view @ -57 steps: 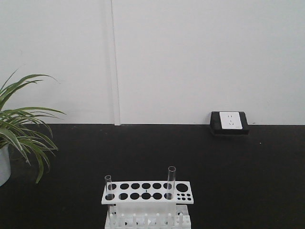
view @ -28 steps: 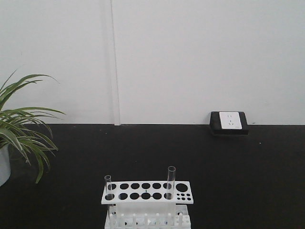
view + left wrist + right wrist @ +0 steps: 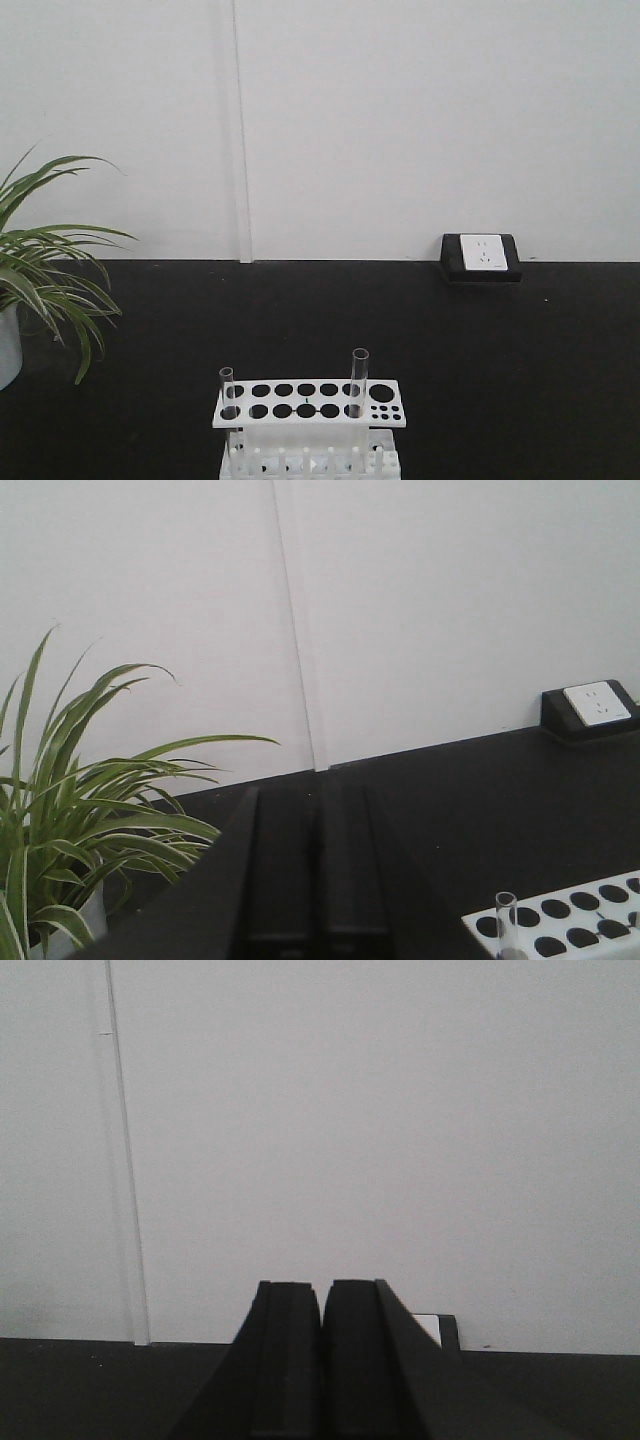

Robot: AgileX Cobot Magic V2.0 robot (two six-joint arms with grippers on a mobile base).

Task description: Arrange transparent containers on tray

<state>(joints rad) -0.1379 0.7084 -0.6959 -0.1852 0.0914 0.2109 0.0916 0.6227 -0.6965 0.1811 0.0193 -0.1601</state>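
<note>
Two transparent containers, thin clear test tubes, stand upright in a white rack (image 3: 309, 402) at the bottom middle of the front view: one at the rack's left end (image 3: 228, 392), one nearer its right end (image 3: 359, 381). The left tube (image 3: 505, 923) also shows at the lower right of the left wrist view. My left gripper (image 3: 317, 795) is shut and empty, well left of the rack (image 3: 560, 925). My right gripper (image 3: 321, 1290) is shut with nothing in it, facing the wall. The tray is out of view.
A potted plant (image 3: 45, 280) with long green leaves stands at the left edge of the black table; its leaves (image 3: 90, 820) lie close left of my left gripper. A white socket in a black block (image 3: 482, 256) sits at the back right against the white wall.
</note>
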